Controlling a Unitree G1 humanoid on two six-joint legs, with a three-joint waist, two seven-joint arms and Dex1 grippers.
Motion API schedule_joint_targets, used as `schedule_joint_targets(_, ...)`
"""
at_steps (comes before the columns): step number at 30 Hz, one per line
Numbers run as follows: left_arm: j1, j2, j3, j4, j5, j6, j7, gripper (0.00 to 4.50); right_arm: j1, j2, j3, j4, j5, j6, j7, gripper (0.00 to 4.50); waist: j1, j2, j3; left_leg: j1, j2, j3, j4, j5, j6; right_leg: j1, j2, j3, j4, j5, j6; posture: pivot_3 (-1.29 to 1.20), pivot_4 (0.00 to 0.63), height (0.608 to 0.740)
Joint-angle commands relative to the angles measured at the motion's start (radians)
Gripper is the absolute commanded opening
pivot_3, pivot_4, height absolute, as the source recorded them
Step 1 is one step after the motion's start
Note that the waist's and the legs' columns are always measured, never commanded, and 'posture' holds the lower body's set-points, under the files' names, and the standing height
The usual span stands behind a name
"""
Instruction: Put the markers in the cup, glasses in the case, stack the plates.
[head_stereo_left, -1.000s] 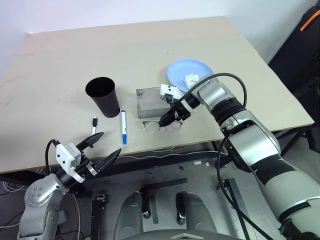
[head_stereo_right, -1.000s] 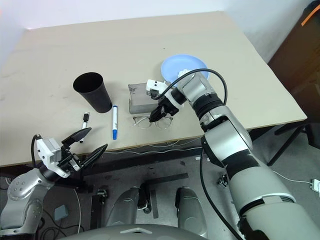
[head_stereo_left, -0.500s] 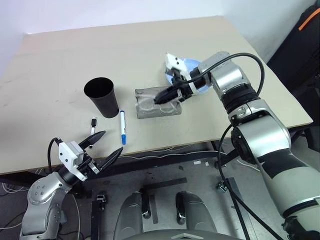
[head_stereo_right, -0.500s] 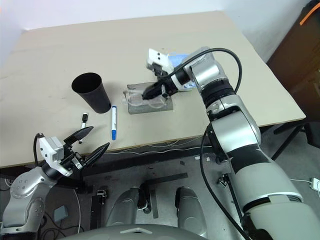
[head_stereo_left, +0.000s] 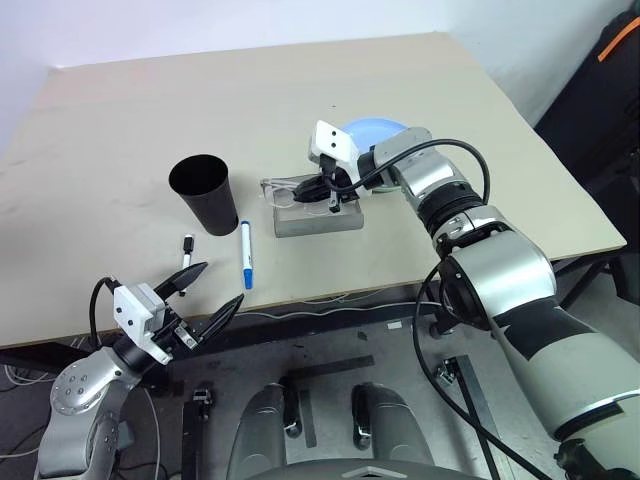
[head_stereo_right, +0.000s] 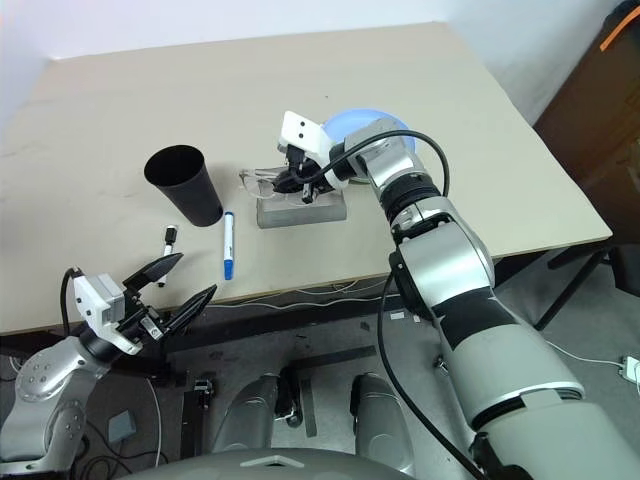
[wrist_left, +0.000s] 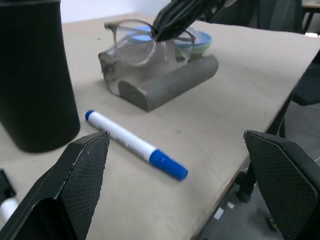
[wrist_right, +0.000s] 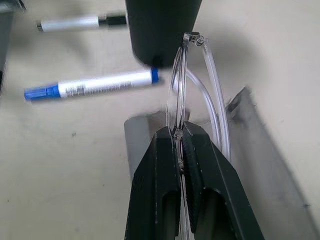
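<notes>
- My right end effector (head_stereo_left: 318, 190) is pressed together on the glasses (wrist_left: 145, 44), pinching the frame at the bridge between the two lenses; in the right wrist view the clear frame runs up from between the two black fingers (wrist_right: 165, 165).
- The glasses are held in the air just above the case (head_stereo_left: 318, 218), over its end nearer the cup, with the temple arms trailing toward the cup.
- The case is a grey box lying on the tabletop (head_stereo_left: 120, 120); I cannot tell from these views how far its lid stands open.
- My left end effector (head_stereo_left: 210, 298) is spread wide and holds nothing. It is at the near edge of the tabletop, its upper finger reaching over the edge close to the black-capped marker.
- The cup (head_stereo_left: 205, 192) stands upright, near the case on its left as I look down from the head camera, and nothing is visible inside it.
- The blue-capped marker (head_stereo_left: 246, 254) lies flat on the tabletop just in front of the cup, blue cap toward the near edge.
- The black-capped marker (head_stereo_left: 188, 249) lies flat a little to its left, also in front of the cup, apart from the other one.
- The light blue plate (head_stereo_left: 382, 130) sits beyond the case, partly behind my right arm. In the left wrist view a pale green plate (wrist_left: 204, 46) shows under it, so the two lie stacked.
</notes>
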Motion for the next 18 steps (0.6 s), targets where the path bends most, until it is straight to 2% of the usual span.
schedule_joint_targets(1, 0.017, 0.004, 0.029, -0.043, -0.012, -0.025, 0.002, 4.50, -0.029, 0.005, 0.011, 0.007, -0.039, -0.003, 0.014, 0.03, 0.000, 0.000, 0.000, 0.000, 0.000, 0.000, 0.000, 0.000, 0.000, 0.000, 0.000, 0.000, 0.000, 0.000, -0.001, 0.00, 0.150, 0.727)
schedule_joint_targets(11, 0.051, -0.005, 0.026, -0.088, -0.008, -0.020, 0.036, 4.50, -0.017, 0.015, 0.046, 0.018, -0.129, -0.041, 0.022, 0.03, -0.001, 0.000, 0.000, 0.000, 0.000, 0.000, 0.000, 0.000, 0.000, 0.000, 0.000, 0.000, 0.000, -0.001, -0.002, 0.00, 0.150, 0.727)
schedule_joint_targets(18, 0.052, 0.001, 0.025, -0.106, -0.011, -0.009, 0.054, 4.50, -0.029, 0.008, 0.042, 0.032, -0.148, 0.024, 0.046, 0.03, 0.000, 0.000, 0.000, 0.000, 0.000, 0.000, 0.000, 0.000, 0.000, 0.000, 0.000, 0.000, 0.000, -0.001, -0.002, 0.00, 0.150, 0.727)
